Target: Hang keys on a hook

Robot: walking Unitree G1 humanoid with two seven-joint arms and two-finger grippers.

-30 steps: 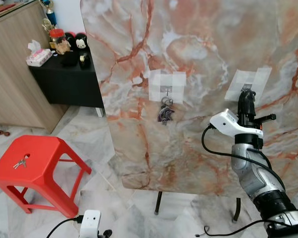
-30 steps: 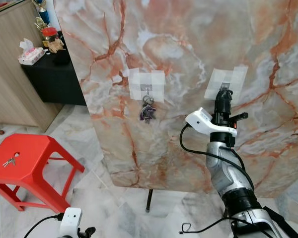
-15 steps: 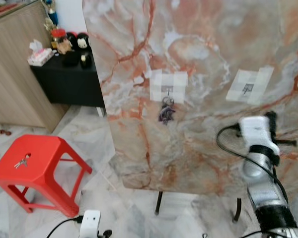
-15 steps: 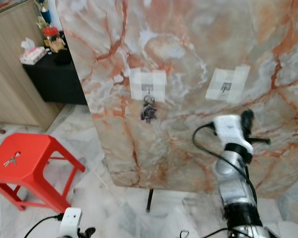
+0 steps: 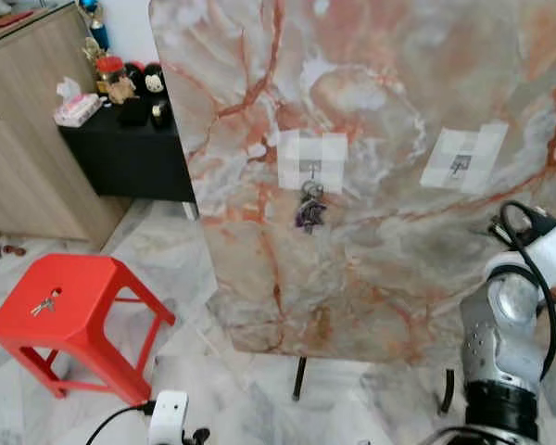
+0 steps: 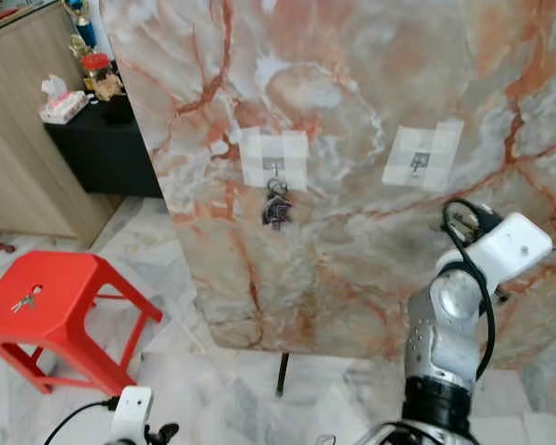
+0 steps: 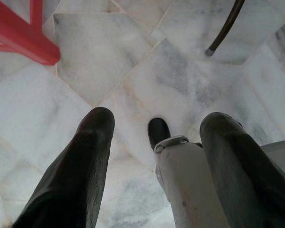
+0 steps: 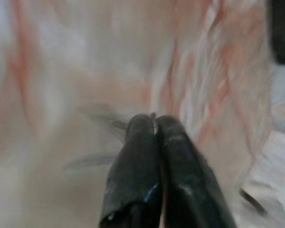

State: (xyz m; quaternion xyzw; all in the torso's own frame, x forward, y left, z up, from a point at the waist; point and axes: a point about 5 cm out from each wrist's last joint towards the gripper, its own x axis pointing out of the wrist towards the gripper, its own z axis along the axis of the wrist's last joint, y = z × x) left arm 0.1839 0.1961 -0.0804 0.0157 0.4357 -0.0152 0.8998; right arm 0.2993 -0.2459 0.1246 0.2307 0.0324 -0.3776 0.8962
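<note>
Leaning upright on thin dark legs, a marble-patterned board carries two white tape patches, each with a small hook: the left hook holds a bunch of keys hanging against the board, while the right hook is bare. A second set of keys lies flat on the seat of the red plastic stool, well apart from the board on the robot's left. The right arm is bent in front of the board's lower right part, and in its wrist view the right gripper has its two black fingers pressed together with a thin sliver of metal showing at the tips; what that sliver is cannot be told through the blur. The left gripper hangs low over the marble floor, fingers spread and holding nothing. A tissue box and small figurines sit on a black table beside a wooden cabinet; no writing anywhere is legible
</note>
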